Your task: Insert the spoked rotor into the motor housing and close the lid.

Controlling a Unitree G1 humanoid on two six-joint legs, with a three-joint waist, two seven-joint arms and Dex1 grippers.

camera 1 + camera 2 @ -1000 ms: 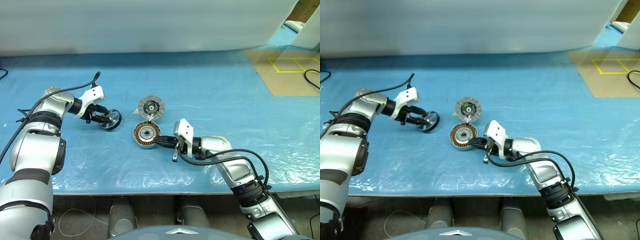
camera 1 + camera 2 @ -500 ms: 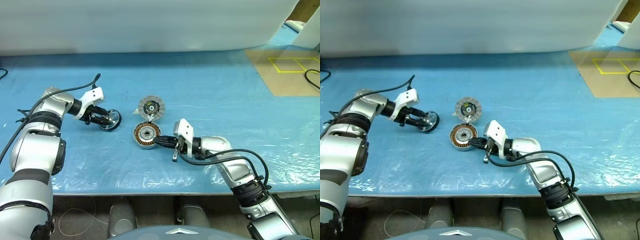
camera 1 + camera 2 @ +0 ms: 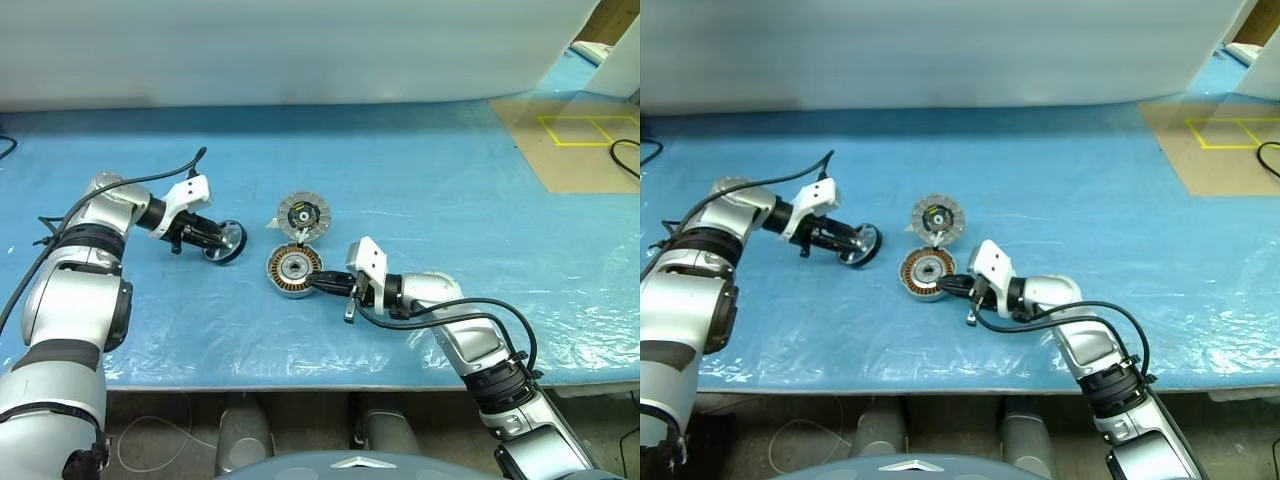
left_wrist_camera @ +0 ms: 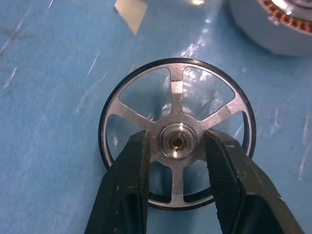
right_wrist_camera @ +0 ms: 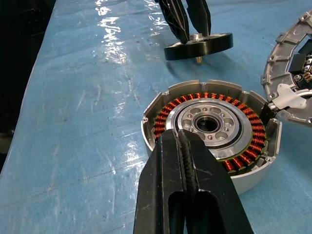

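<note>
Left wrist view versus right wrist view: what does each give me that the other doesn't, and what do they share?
The left wrist view gives the spoked rotor face-on, its hub clamped between the left gripper fingers. The right wrist view gives the shut right gripper at the near rim of the motor housing, most of the housing's copper winding ring, its hub, and part of the open lid. Both views have the rotor, the left gripper's fingers, the housing and the blue table cover.
</note>
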